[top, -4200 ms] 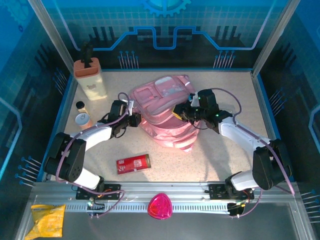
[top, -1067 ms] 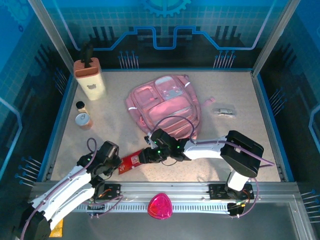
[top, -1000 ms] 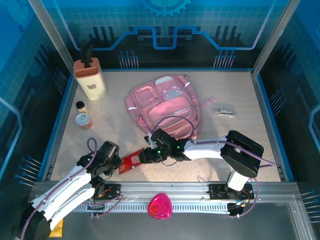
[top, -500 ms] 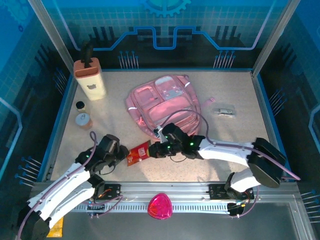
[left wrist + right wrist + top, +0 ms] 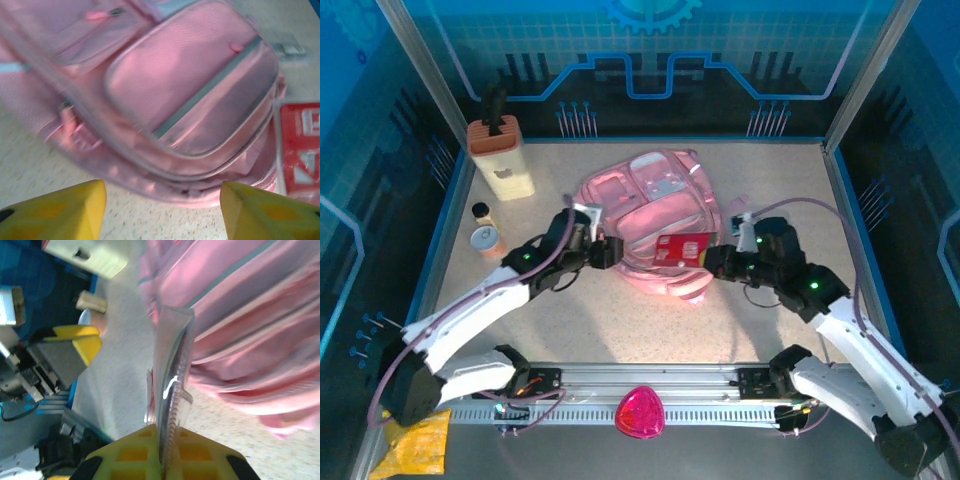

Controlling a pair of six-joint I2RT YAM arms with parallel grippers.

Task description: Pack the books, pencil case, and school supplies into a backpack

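Step in hand: we judge that we are carrying the pencil case [image 5: 680,247] to the backpack [image 5: 640,195] to slide it in; it is not inside yet.
Right hand: the right hand [image 5: 708,260] is clamped tight on one short end of the pencil case. Its wrist view shows the case edge-on between the yellow fingers [image 5: 125,457].
Left hand: the left hand [image 5: 607,252] has its fingers spread wide with nothing between them, and sits at the left edge of the backpack well above the bench [image 5: 550,320].
Where the pencil case is: it is held over the near half of the backpack, in the air well above the pink fabric. It also shows at the right border of the left wrist view [image 5: 300,150].
Long axis: it runs roughly across the bench, left to right. The gripped end is on the right, the free end points left toward the left hand, and the red face is turned up.
How to do it well: we need the left hand to take a fold of the flap and lift it, so the mouth gapes before the case goes forward. We then lead with the free end, keep the case flat and low, and push along its length.
Uncertain: we cannot tell from these views where the mouth opens or how wide.
Risk: the grip is on the very end, so the case may swing if its tip snags on fabric.
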